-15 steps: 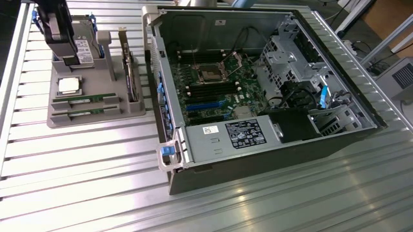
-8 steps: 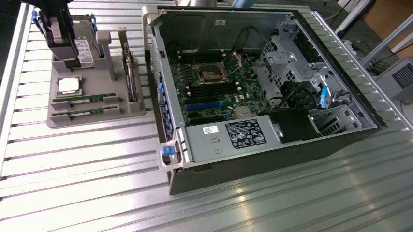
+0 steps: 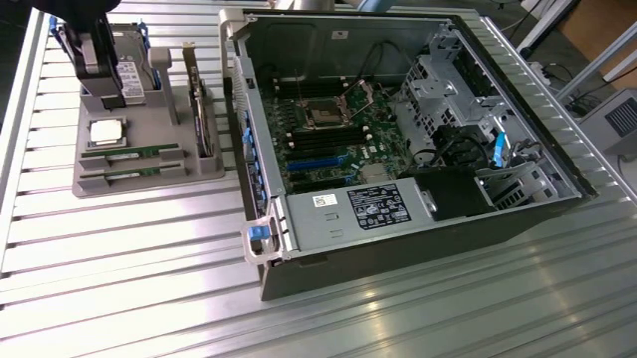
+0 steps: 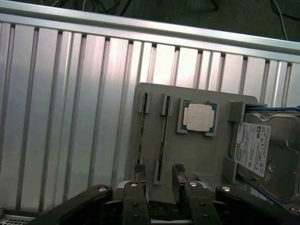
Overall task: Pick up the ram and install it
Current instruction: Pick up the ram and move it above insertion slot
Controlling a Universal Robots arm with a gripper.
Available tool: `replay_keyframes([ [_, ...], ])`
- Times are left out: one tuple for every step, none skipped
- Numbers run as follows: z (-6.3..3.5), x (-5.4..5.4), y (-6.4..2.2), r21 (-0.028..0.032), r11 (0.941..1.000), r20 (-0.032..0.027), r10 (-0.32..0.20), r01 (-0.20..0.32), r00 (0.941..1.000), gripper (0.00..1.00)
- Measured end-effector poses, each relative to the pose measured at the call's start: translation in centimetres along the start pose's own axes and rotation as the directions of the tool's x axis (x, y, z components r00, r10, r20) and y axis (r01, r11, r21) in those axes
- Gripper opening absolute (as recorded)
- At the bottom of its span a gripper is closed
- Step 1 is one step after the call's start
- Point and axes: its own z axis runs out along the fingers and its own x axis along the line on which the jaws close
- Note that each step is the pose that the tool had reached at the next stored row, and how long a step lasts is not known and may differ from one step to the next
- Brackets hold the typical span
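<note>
Two ram sticks lie in slots of a grey parts tray [image 3: 149,183] at the exterior view's left: one ram [image 3: 131,151] beside the silver processor, the other ram [image 3: 134,173] nearer the tray's front. My gripper [image 3: 92,56] hangs above the tray's far end, by the hard drive. In the wrist view the gripper [image 4: 158,172] is open, its black fingertips [image 4: 138,169] standing either side of the line of the ram [image 4: 162,136] nearest the processor. The other ram [image 4: 143,129] lies just outside them. Nothing is held.
The tray also carries a processor [image 3: 107,132], a hard drive [image 3: 127,74] and an upright expansion card [image 3: 204,119]. An open computer case [image 3: 398,224] lies to the right, its motherboard [image 3: 339,142] showing black memory slots. All of it rests on a ribbed aluminium table [image 3: 119,261].
</note>
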Motion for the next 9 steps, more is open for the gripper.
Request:
replay_keyframes([
  [0.11, 0.02, 0.00, -0.0001, 1.0000, 0.0000, 0.000, 0.000, 1.0000, 0.36],
  [0.20, 0.04, 0.00, 0.0001, 1.0000, 0.0000, 0.000, 0.000, 1.0000, 0.36],
  [0.31, 0.06, 0.00, 0.0000, 1.0000, 0.0000, 0.000, 0.000, 1.0000, 0.36],
  [0.41, 0.08, -0.01, 0.0000, 1.0000, 0.0000, -0.001, 0.001, 1.0000, 0.36],
  [0.46, 0.09, -0.01, -0.0001, 1.0000, -0.0001, -0.001, 0.001, 1.0000, 0.36],
  [0.52, 0.10, -0.01, -0.0001, 1.0000, -0.0001, -0.001, 0.001, 1.0000, 0.36],
  [0.57, 0.11, -0.01, 0.0000, 1.0000, 0.0000, -0.001, 0.001, 1.0000, 0.36],
  [0.62, 0.12, -0.01, 0.0000, 1.0000, 0.0000, -0.001, 0.001, 1.0000, 0.36],
  [0.67, 0.13, -0.01, 0.0000, 1.0000, 0.0000, -0.002, 0.002, 1.0000, 0.36],
])
